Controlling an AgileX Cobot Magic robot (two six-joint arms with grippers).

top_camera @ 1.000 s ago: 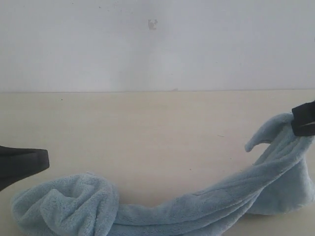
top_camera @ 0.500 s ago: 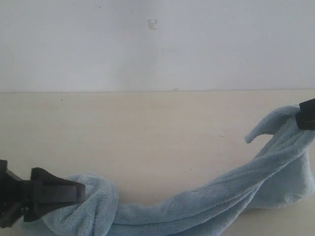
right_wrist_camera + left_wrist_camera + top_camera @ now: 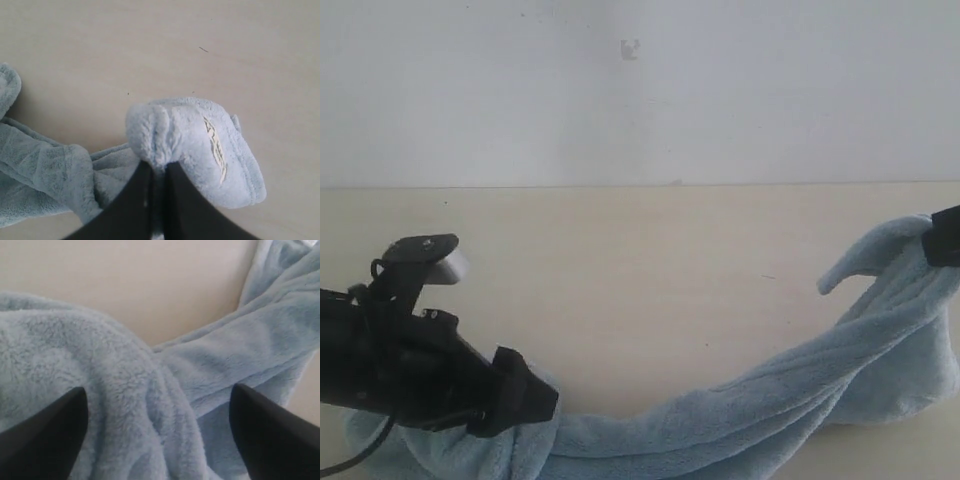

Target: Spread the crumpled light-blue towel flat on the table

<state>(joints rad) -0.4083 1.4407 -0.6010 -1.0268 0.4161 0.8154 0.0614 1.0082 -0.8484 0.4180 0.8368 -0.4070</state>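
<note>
The left gripper (image 3: 159,400) hangs wide open over the towel's (image 3: 740,410) bunched end toward the table's (image 3: 640,260) left edge; the right gripper (image 3: 159,169) pinches a raised towel corner

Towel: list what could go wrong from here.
1. The right jaws are shut on only a small fold of the towel; a hard pull could slip it free.
2. The left jaws stand open over the bunched end; closing there may grab several layers, not an edge.
3. The middle lies twisted like a rope on the table; pulling the ends apart may tighten the twist rather than flatten it.
</note>
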